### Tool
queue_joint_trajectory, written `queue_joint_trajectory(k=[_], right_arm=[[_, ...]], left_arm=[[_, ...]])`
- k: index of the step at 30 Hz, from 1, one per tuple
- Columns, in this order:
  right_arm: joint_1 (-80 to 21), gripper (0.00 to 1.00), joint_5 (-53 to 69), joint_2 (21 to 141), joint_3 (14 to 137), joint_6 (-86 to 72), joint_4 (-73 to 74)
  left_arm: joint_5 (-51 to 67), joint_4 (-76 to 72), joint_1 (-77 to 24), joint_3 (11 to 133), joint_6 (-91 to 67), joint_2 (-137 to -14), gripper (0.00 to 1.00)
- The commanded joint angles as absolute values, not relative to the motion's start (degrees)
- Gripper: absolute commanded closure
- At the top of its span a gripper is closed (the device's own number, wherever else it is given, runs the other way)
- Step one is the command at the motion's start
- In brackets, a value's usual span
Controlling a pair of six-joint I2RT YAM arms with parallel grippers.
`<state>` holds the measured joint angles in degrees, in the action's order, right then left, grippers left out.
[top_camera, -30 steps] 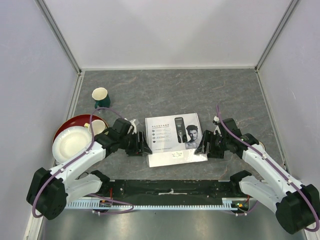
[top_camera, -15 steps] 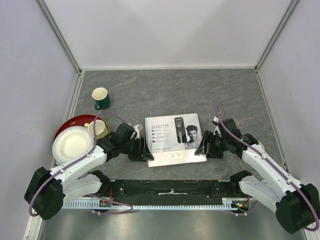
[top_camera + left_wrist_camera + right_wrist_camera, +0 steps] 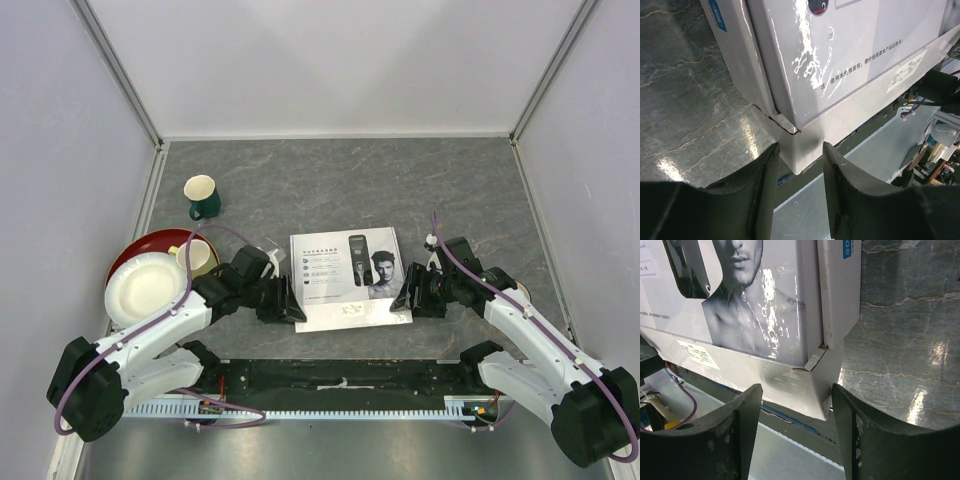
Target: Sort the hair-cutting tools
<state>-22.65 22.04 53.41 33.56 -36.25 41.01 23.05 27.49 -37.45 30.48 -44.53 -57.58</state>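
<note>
The hair-cutting tools are out of view; only a picture of a clipper shows on the lid of the white cardboard box (image 3: pixel 345 270). The box lies flat mid-table, its near edge a little short of the table's front. My left gripper (image 3: pixel 294 312) is at the box's near-left corner (image 3: pixel 799 167), which pokes between the fingers (image 3: pixel 765 170). The jaws stand narrow but open around it. My right gripper (image 3: pixel 406 298) straddles the near-right corner (image 3: pixel 815 400), also open, with the right finger (image 3: pixel 850 420) close against the box's side wall.
A green mug (image 3: pixel 203 196) stands at the back left. A red plate (image 3: pixel 130 255) holding a white bowl (image 3: pixel 143 286) and a cream mug (image 3: pixel 196 254) sit left of my left arm. A black rail (image 3: pixel 340 375) runs along the front edge.
My left gripper has slid a little toward the table's front at the box's near-left corner, and its jaws have narrowed. The right gripper's jaws have narrowed slightly in place.
</note>
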Motion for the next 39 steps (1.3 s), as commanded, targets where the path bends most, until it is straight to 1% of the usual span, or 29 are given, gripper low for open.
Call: queue_joint_trajectory(k=[1,6,25,32,39], right_arm=[[-22.94,0.35,23.99,52.73,35.77,-36.30,40.60],[-22.77,0.35,23.64,52.73,36.04,-36.21,40.61],[-22.85,0.37,19.86,53.44,32.87,-35.77,39.38],[-22.85,0.49,19.25,53.61,30.85,-35.95,37.97],[-22.85,0.55,18.63,53.96,28.57,-36.04,35.60]], left_arm=[[24.08,28.48,-37.79,34.10,-45.62,-56.34,0.55],[23.47,28.48,-37.88,33.84,-45.26,-57.21,0.60],[18.99,27.16,-37.88,32.35,-44.21,-60.38,0.60],[17.23,26.63,-37.88,32.08,-44.21,-60.64,0.61],[16.35,25.32,-37.88,31.03,-44.65,-60.99,0.63]])
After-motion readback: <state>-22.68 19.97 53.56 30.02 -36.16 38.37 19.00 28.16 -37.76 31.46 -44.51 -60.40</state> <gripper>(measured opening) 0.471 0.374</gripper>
